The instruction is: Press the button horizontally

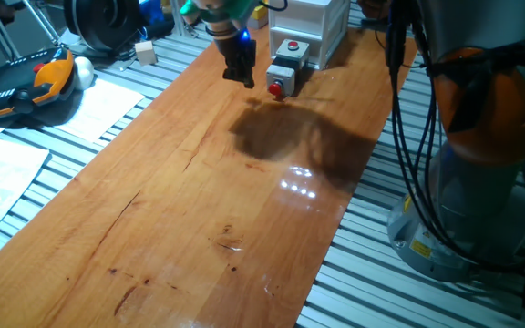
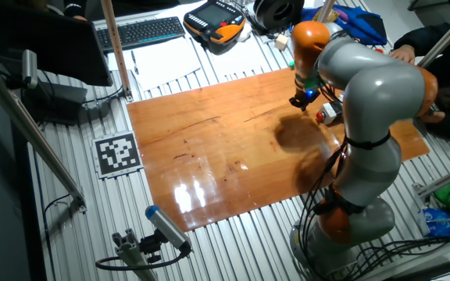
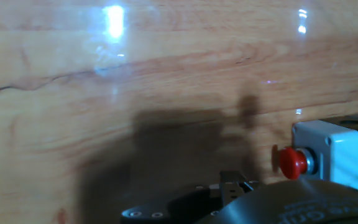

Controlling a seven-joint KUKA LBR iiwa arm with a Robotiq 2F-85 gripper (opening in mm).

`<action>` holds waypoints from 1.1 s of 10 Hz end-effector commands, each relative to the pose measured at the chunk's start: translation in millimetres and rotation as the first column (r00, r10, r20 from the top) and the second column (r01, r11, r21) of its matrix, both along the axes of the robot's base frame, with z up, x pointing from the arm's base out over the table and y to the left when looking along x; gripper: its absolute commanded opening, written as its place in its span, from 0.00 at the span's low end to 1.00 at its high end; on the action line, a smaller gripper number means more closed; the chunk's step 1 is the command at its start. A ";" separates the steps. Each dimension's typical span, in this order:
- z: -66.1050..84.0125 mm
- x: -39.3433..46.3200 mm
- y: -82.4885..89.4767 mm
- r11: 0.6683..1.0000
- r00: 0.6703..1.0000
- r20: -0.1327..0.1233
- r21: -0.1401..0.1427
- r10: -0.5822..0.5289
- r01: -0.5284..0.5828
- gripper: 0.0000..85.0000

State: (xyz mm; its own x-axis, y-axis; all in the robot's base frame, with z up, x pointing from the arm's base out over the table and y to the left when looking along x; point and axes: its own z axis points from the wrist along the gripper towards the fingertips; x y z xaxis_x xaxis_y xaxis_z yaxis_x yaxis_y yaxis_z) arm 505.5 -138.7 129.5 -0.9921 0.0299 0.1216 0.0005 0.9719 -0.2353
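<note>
The button (image 1: 276, 88) is a small red cap facing sideways out of a small light-grey housing (image 1: 283, 76) at the far end of the wooden table (image 1: 199, 210). My gripper (image 1: 241, 76) hangs just left of it, a small gap away, fingertips well above the table. The other fixed view shows the gripper (image 2: 299, 101) beside the button (image 2: 321, 116). In the hand view the button (image 3: 293, 162) and its housing (image 3: 329, 151) sit at the lower right, with dark parts of the hand along the bottom edge. No view shows the gap between the fingertips.
An upward-facing red button on a bigger grey housing (image 1: 291, 47) stands right behind the small one, with a white box (image 1: 323, 23) behind that. An orange-black pendant (image 1: 25, 84) and papers (image 1: 98, 105) lie left of the table. My arm's base (image 1: 481, 182) stands to the right.
</note>
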 end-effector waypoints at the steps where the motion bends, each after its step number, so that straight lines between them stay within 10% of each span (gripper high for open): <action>1: -5.7 -0.7 -6.1 1.000 1.000 0.010 0.011 0.012 -0.012 0.00; 6: -33.8 -2.2 -41.2 0.997 0.998 0.026 -0.056 0.055 -0.053 0.00; 11: -64.1 -11.9 -66.9 0.995 0.994 0.066 -0.027 0.093 -0.091 0.00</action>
